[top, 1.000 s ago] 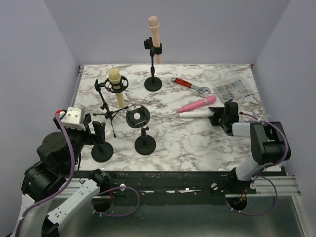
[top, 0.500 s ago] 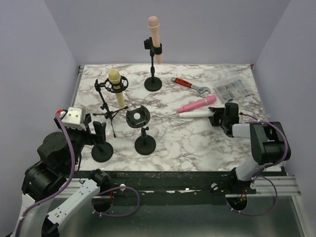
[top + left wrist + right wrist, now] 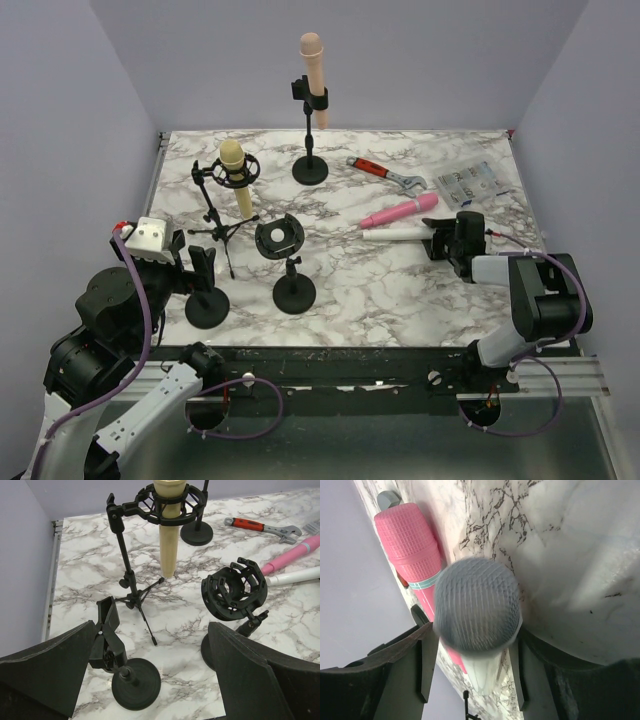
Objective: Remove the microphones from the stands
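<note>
The marble tabletop (image 3: 400,290) is sitting between pale violet walls, and at its right side the white microphone (image 3: 395,235) is lying flat just beside a pink microphone (image 3: 398,211), well apart from the empty shock-mount stand (image 3: 280,237) near the middle. The right hand (image 3: 440,240) is reaching low along the surface with its fingers flanking the white microphone's mesh head, though the blurred wrist view is leaving it unclear whether they are pressing on it or standing just off it. The left hand (image 3: 192,262) is hovering at the near left with its fingers spread wide, gripping nothing.
</note>
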`<state>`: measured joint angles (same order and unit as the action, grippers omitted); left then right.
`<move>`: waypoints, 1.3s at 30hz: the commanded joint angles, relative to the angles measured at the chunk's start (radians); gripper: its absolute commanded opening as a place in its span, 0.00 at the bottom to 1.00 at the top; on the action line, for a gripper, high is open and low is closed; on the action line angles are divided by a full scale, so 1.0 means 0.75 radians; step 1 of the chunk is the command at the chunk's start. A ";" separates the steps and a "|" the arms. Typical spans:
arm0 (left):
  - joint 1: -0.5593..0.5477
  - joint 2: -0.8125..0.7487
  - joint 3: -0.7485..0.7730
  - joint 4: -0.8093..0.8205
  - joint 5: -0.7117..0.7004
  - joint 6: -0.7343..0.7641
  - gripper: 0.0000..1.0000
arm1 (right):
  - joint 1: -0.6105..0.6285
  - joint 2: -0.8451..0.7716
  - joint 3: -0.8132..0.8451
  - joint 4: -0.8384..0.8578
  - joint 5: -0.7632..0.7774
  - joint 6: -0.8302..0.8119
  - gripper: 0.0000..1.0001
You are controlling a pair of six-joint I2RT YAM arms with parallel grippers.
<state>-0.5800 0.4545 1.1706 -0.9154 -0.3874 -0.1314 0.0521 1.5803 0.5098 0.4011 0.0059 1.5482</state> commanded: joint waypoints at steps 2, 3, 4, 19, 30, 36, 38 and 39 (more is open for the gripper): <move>-0.004 0.009 0.015 0.000 0.029 -0.020 0.97 | -0.006 -0.017 -0.028 -0.065 0.001 -0.046 0.68; -0.004 0.009 0.017 -0.001 0.030 -0.021 0.97 | -0.007 -0.016 -0.028 -0.063 0.000 -0.046 0.68; -0.002 0.010 0.019 -0.004 0.031 -0.021 0.97 | -0.007 -0.018 -0.026 -0.062 0.000 -0.047 0.69; -0.002 0.067 0.029 -0.039 0.002 -0.041 0.96 | -0.006 -0.211 -0.021 -0.140 -0.055 -0.242 0.80; -0.002 0.182 0.057 -0.179 -0.209 -0.157 0.75 | -0.006 -0.381 -0.015 -0.181 -0.060 -0.441 0.80; -0.002 0.147 -0.012 -0.175 -0.271 -0.250 0.60 | -0.006 -0.411 -0.012 -0.189 -0.055 -0.463 0.80; -0.003 0.138 -0.043 -0.172 -0.288 -0.286 0.57 | -0.007 -0.407 -0.010 -0.185 -0.064 -0.463 0.80; -0.002 0.138 -0.055 -0.181 -0.297 -0.307 0.56 | -0.006 -0.404 -0.010 -0.185 -0.066 -0.463 0.80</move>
<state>-0.5800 0.5743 1.1717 -1.0279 -0.5465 -0.2787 0.0521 1.2842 0.4961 0.2893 -0.0406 1.2285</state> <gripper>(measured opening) 0.590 0.802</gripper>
